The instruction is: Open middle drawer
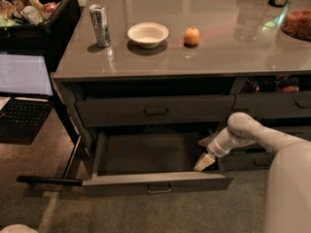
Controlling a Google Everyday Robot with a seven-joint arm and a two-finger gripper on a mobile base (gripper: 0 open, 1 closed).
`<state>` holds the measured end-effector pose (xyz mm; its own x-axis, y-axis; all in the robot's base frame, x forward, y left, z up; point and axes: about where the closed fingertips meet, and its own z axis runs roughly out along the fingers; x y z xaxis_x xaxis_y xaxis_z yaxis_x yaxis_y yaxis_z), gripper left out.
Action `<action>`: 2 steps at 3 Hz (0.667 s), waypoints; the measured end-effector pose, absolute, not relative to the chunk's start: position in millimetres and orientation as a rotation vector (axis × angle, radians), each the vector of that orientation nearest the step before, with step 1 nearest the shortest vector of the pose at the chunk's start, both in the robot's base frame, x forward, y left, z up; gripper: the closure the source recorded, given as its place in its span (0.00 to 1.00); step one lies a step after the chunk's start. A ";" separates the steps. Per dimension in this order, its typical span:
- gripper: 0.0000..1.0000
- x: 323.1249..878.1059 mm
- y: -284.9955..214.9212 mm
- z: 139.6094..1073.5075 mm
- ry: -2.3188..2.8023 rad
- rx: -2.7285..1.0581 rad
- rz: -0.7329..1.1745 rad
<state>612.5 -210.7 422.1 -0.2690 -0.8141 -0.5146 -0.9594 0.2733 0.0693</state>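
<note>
The middle drawer (156,183) is pulled well out below the counter. It shows a plain grey interior and a small handle (159,189) at the centre of its front. My gripper (204,160) reaches down from the right on a white arm (243,132). Its cream tip is inside the drawer's front right corner, just behind the front panel. It is far to the right of the handle and holds nothing that I can see.
A shut drawer (155,110) sits directly above the open one. On the counter stand a can (100,25), a white bowl (147,34) and an orange (192,35). A laptop (22,89) and a black bin (34,13) are at the left. More drawers (274,106) lie to the right.
</note>
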 end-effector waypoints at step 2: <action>0.00 587.5 -220.0 429.3 2.187 -1.661 0.636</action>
